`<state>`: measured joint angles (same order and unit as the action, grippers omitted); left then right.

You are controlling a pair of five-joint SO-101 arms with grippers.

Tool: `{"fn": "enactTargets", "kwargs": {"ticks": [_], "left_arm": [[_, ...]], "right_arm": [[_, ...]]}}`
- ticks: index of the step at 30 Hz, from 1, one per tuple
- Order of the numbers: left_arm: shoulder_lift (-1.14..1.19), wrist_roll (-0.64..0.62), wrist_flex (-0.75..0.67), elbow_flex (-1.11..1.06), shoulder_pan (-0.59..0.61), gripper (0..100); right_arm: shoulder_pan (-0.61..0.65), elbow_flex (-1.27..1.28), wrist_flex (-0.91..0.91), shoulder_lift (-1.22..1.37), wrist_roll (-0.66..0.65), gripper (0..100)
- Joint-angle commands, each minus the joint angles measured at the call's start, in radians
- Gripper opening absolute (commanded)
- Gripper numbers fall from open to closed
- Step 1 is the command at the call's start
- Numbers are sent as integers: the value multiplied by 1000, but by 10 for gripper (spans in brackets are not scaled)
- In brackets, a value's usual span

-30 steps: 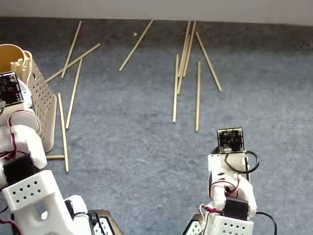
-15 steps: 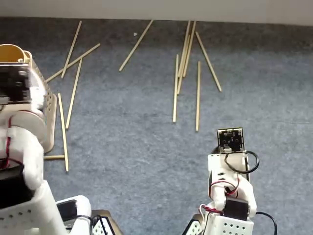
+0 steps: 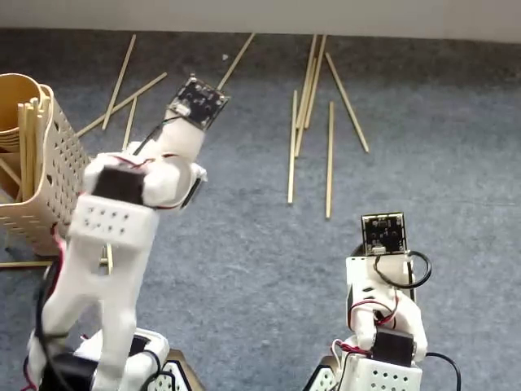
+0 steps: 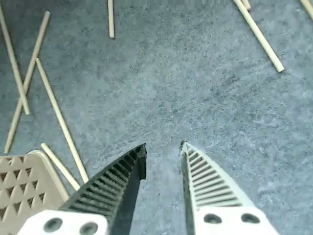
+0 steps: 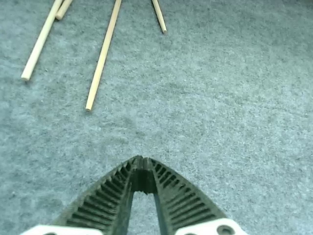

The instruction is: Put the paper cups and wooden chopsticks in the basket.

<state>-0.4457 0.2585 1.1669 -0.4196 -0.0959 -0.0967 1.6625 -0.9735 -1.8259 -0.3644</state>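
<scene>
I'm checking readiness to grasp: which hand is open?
The left hand: its black and white fingers stand apart with carpet showing between, while the right hand has its tips touching.

Chopsticks (image 3: 329, 159) lie scattered near the basket (image 3: 65, 171)

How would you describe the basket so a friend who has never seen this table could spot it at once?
Start from the grey table and go to its left edge, beside the white arm. There stands the basket, beige plastic with walls full of small holes, holding a paper cup and upright chopsticks. It is the only standing container; the loose chopsticks around it lie flat.
</scene>
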Motion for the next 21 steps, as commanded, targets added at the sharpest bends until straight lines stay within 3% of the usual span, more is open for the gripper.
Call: {"fn": "enactTargets", "kwargs": {"ticks": [1,13,17,21], "left_arm": [[116,6,-133,-4,-18,147],[475,5,-433,-162,-219,144],[519,6,-560,-205,-234,144],[524,5,-600,-208,-225,144]], "right_arm": [[5,140,15,-1,5,10],[5,140,15,-1,5,10],[5,140,15,-1,5,10],[5,140,15,-1,5,10]]}}
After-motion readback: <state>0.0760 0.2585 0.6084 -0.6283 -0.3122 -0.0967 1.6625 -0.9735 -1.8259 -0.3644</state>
